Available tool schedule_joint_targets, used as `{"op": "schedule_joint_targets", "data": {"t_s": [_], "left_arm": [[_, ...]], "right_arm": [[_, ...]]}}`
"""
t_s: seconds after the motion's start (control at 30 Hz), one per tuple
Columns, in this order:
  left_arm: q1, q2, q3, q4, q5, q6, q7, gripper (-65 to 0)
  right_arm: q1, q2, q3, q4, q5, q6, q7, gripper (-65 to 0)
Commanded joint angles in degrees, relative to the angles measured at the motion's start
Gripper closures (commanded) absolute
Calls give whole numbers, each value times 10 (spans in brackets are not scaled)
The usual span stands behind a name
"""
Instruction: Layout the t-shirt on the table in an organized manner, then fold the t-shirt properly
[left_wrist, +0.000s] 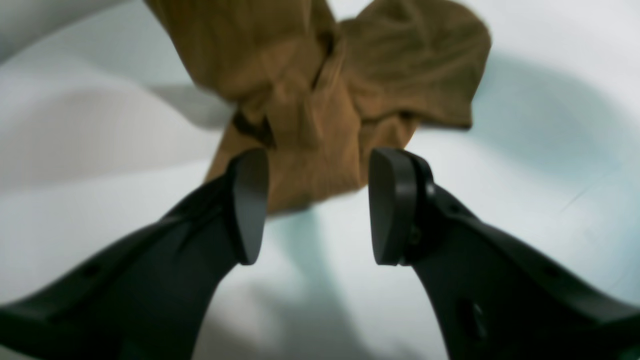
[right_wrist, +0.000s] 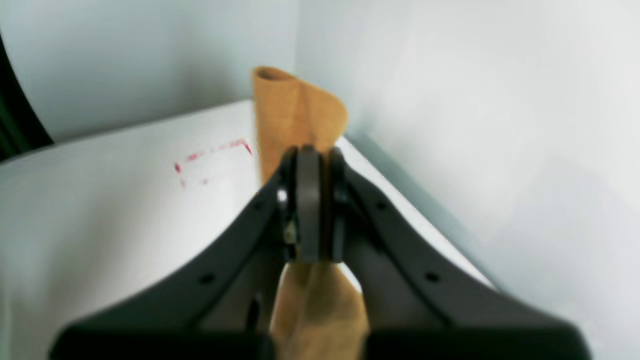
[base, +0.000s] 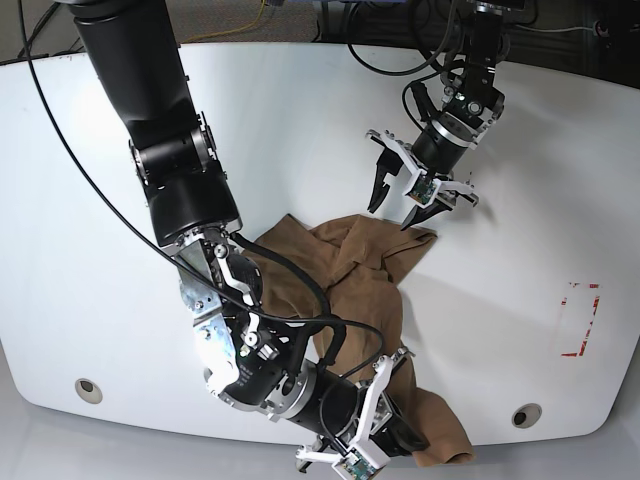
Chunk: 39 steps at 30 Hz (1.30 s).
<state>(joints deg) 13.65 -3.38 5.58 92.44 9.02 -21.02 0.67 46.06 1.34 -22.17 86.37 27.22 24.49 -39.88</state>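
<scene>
The tan-brown t-shirt (base: 352, 272) lies crumpled on the white table (base: 300, 120), running from the middle toward the front edge. My left gripper (base: 398, 208) hovers open just over the shirt's far corner. In the left wrist view the left gripper (left_wrist: 317, 200) has nothing between its fingers, and the bunched t-shirt (left_wrist: 320, 90) lies just beyond the tips. My right gripper (base: 395, 430) is near the front edge. In the right wrist view this right gripper (right_wrist: 312, 165) is shut on a fold of the t-shirt (right_wrist: 295, 110), which stands up past the tips.
A red dashed rectangle mark (base: 580, 320) sits at the table's right side, also seen as a red mark (right_wrist: 215, 150) in the right wrist view. Two round grey holes (base: 87, 386) (base: 526, 414) lie near the front edge. Cables (base: 400, 60) trail at the back.
</scene>
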Motion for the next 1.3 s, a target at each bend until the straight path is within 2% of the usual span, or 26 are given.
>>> {"op": "schedule_joint_targets", "data": {"t_s": [0.0,0.1,0.43,0.5,0.63,0.77,0.83,0.87,1.0,1.27], "left_arm": [[-13,-1,0,-2,-7,4,-16,-296],[-14,-1,0,-3,-7,4,-16,-296],[-11,-1,0,0,-7,5,-16,-296],[-11,-1,0,5,-7,5,-16,-296],[-4,-1,0,10,-7,5,-16,-296],[-2,-1,0,18,-7,4,-16,-296],[-1,-1,0,24,-7,4,-16,-296],[-1,-1,0,25,-7,4,-16,-296],[-1,-2,0,29,-7,4,-16,-296],[7,-2,1,48,-7,4,-16,-296]], "right_arm": [[28,-9,2,3,9,3,20,0],[32,-13,1,1,9,3,20,0],[43,-62,0,-30,9,3,20,0],[43,-72,-1,-38,9,2,20,-26],[43,-86,-22,-50,9,-2,20,-180],[42,-90,-46,-52,9,-2,18,-414],[38,-90,-53,-49,9,-2,17,-514],[37,-89,-55,-48,9,-2,17,-535],[15,-79,-54,-38,9,-2,16,-538],[-37,-13,-53,20,9,1,-7,-510]]}}
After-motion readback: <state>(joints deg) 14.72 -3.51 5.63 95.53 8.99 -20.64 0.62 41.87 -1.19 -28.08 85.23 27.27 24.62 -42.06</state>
